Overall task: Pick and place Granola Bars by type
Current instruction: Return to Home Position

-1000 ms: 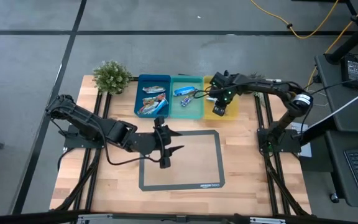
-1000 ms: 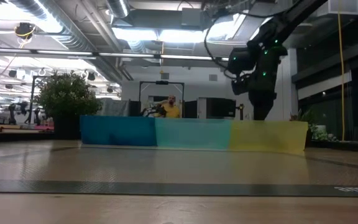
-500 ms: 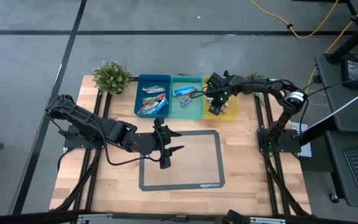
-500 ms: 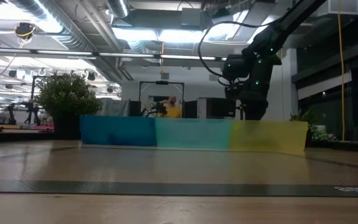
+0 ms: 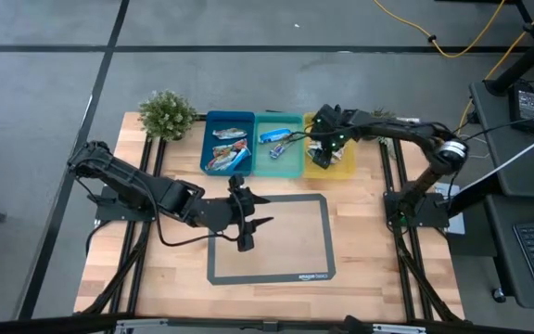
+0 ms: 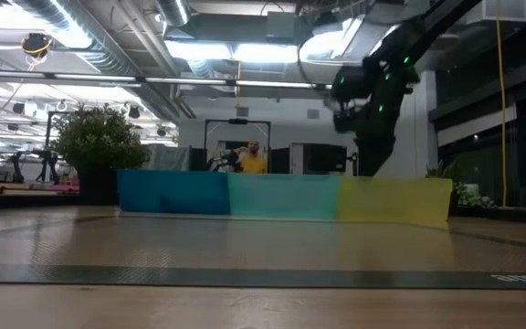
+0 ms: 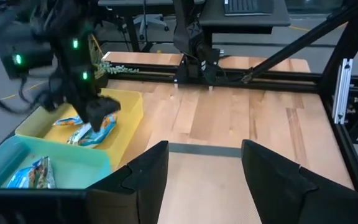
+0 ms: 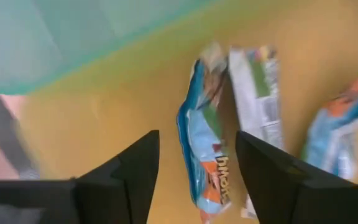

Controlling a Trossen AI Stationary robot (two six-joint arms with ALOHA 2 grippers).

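My right gripper (image 5: 324, 151) hangs open over the yellow bin (image 5: 346, 163), fingers pointing down. Between its fingers, and apart from them, a blue-and-orange granola bar (image 8: 205, 155) lies flat on the bin's floor. A white multicoloured bar (image 8: 257, 93) lies beside it, and a third bar (image 8: 344, 127) farther off. Several bars (image 5: 228, 148) lie in the blue bin (image 5: 209, 139), and blue-and-white ones (image 5: 272, 137) in the teal bin (image 5: 281, 167). My left gripper (image 5: 247, 232) waits open above the mat (image 5: 290, 237), holding nothing.
The three bins stand side by side along the far edge. A potted plant (image 5: 166, 113) stands to the left of the blue bin. The grey-framed mat covers the table's middle, with bare wood (image 5: 369, 250) around it. A person in yellow (image 6: 252, 161) is far behind the table.
My right gripper has swung briefly toward the teal bin and back. It has stayed over the yellow bin, and its wrist has tipped a little.
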